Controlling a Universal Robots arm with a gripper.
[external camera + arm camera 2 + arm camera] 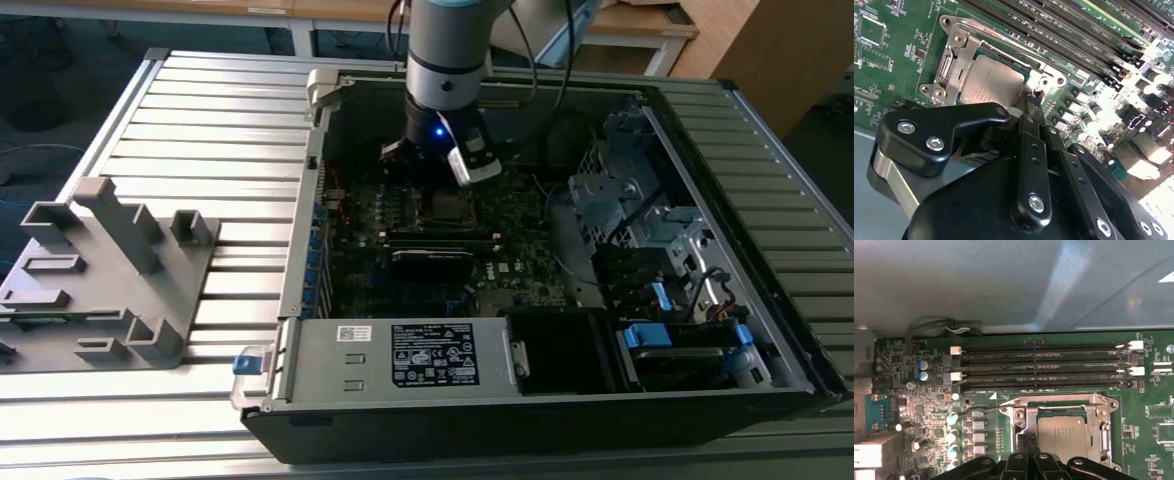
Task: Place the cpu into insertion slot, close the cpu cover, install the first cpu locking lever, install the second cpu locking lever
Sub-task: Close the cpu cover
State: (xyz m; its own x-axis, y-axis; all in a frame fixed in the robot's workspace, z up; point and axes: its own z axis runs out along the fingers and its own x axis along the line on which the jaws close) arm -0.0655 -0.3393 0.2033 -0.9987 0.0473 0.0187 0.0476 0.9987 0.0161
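Observation:
The cpu (991,82) shows its dull silver top inside the insertion slot (445,205) on the motherboard. The cpu cover (956,62), a silver frame, lies flat around the cpu (1063,432) in both wrist views. A thin metal locking lever (983,410) runs out from one corner of the cpu cover (1026,421). My gripper (1031,101) hangs just above the socket's edge with its black fingers drawn together to one narrow tip, and nothing shows between them. In the exterior view the gripper (427,168) stands right behind the slot.
Long black memory slots (1044,365) run beside the socket. The open case (300,250) lies on a ribbed table. A power supply box (400,355) fills its near edge and a drive cage (641,200) stands at the exterior view's right. A grey fixture (107,270) stands at that view's left.

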